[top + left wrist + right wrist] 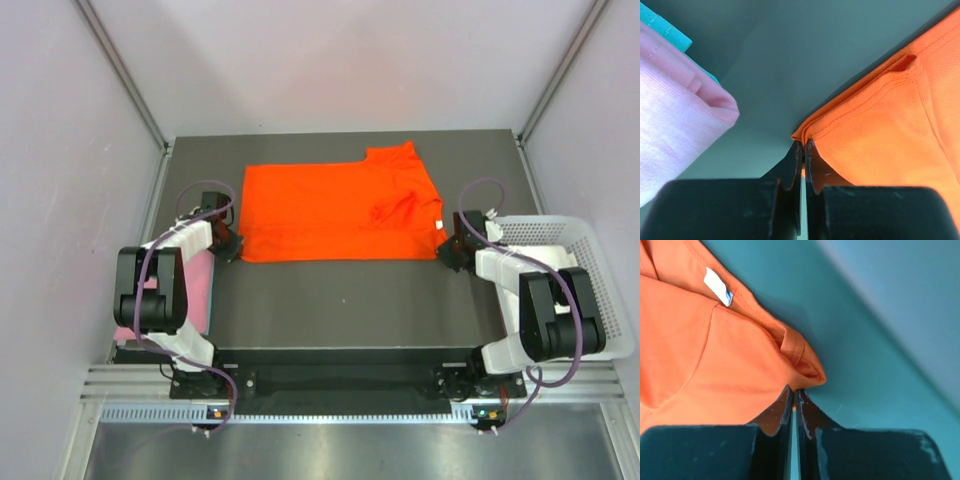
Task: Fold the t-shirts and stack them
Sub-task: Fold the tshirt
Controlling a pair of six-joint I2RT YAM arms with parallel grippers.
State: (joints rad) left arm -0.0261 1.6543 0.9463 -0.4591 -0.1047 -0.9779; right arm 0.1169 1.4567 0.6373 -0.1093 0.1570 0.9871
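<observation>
T-shirt (320, 215), orange-red: long axis runs pincer to pincer; left pincer (232, 246) pinches its near-left corner, right pincer (446, 248) its near-right corner.

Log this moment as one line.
left fingers: shut on orange t-shirt, near-left corner | right fingers: shut on near-right corner | shirt: lying on table | pink t-shirt: at left edge

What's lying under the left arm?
A pale pink t-shirt, showing past the edges of the left arm. The arm covers most of it, so its outline is hidden, but a turquoise cloth shows beneath its edge.
</observation>
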